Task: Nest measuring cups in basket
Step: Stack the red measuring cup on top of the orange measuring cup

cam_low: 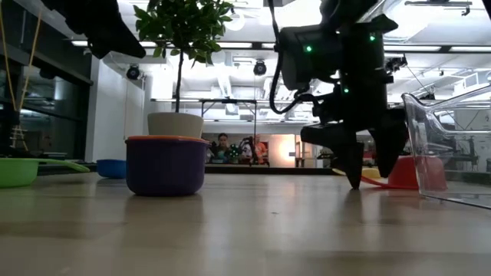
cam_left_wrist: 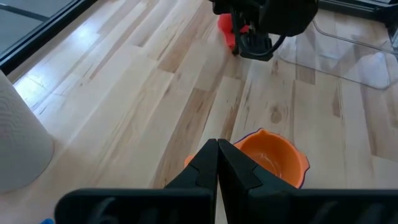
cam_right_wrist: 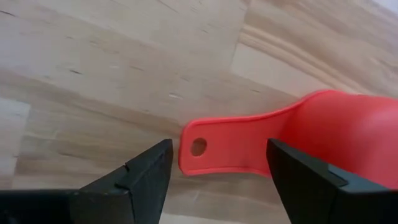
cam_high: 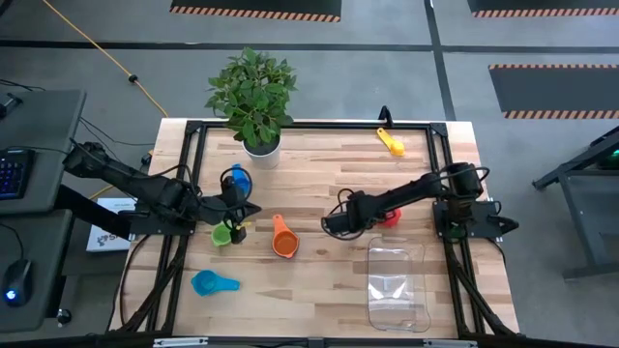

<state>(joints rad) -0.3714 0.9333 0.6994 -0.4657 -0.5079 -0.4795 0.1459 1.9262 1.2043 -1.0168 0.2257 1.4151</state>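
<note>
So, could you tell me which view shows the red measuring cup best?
The right wrist view: the red measuring cup fills it, its holed handle between the open right gripper fingers. High and left wrist views show slivers; the low view shows it behind the basket.

Pale butcher-block wooden table [cam_high: 319, 184] in a black frame, white potted plant [cam_high: 259, 147] at the far edge, yellow cup [cam_high: 392, 143], dark blue cup [cam_high: 237, 180], green cup [cam_high: 223, 235], orange cup [cam_high: 283, 239] (mid-table), red cup [cam_right_wrist: 298, 143], light blue cup [cam_high: 212, 282], clear basket [cam_high: 397, 286] near the right front corner.
</note>
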